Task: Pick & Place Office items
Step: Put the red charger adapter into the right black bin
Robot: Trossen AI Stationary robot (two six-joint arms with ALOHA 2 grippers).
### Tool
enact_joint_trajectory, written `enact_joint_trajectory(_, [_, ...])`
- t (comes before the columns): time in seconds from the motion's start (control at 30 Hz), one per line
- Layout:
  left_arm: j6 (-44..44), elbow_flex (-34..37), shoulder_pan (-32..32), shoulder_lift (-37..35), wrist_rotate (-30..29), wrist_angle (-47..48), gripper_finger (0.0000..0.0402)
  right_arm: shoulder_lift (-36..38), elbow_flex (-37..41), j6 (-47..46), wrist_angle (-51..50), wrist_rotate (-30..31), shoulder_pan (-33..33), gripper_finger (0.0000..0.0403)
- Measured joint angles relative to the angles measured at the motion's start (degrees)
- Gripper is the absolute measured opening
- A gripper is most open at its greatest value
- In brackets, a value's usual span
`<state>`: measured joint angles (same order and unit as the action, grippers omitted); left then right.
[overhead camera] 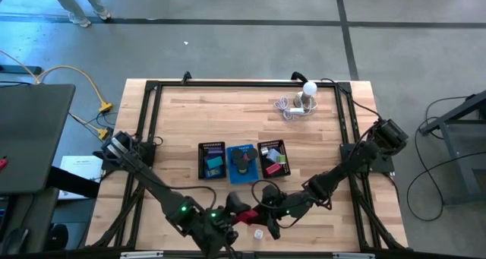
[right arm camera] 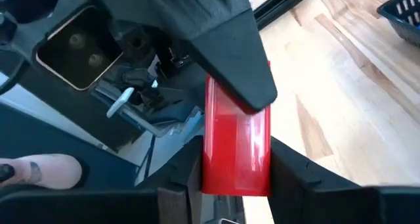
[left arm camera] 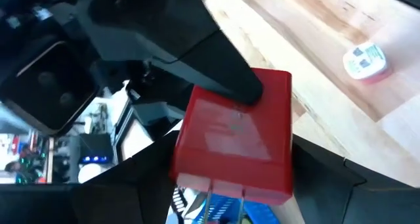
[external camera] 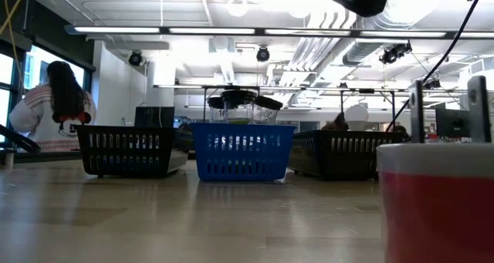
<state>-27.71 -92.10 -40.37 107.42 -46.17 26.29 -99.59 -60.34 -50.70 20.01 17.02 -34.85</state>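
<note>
Two grippers meet on one red block [overhead camera: 244, 215] just in front of the blue tray [overhead camera: 241, 165]: a handover. The right gripper [right arm camera: 234, 184] clamps it; the left gripper [left arm camera: 233, 184] flanks it, grip unclear. Next, one side must release before the other carries it trayward.

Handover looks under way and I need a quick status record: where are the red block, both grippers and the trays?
red block: front centre, between both grippers
right gripper: fingers shut on the red block
left gripper: at the block, grip unclear
trays: three in a row behind the grippers, holding items
loose: small white spool lying nearby
</note>
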Motion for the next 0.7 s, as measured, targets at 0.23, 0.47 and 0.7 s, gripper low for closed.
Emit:
enact_joint_trajectory(0.23, [8.3, 0.01, -1.91, -0.7, -1.04, 0.95, 0.0247, 0.0, 0.0, 0.13, -0.71, 1.09, -1.89, 0.0111])
enact_joint_trajectory(0.47, [19.99, -0.15, -2.06, -1.14, -3.32, 9.29, 0.0246, -0.2, 0.5, 0.14, -3.86, 3.09, -5.38, 0.0111])
enact_joint_trajectory(0.7, [29.44, -0.15, -2.94, -1.14, -3.89, 14.09, 0.0246, 0.6, 0.48, -2.74, -12.79, 9.8, -7.74, 0.0111])
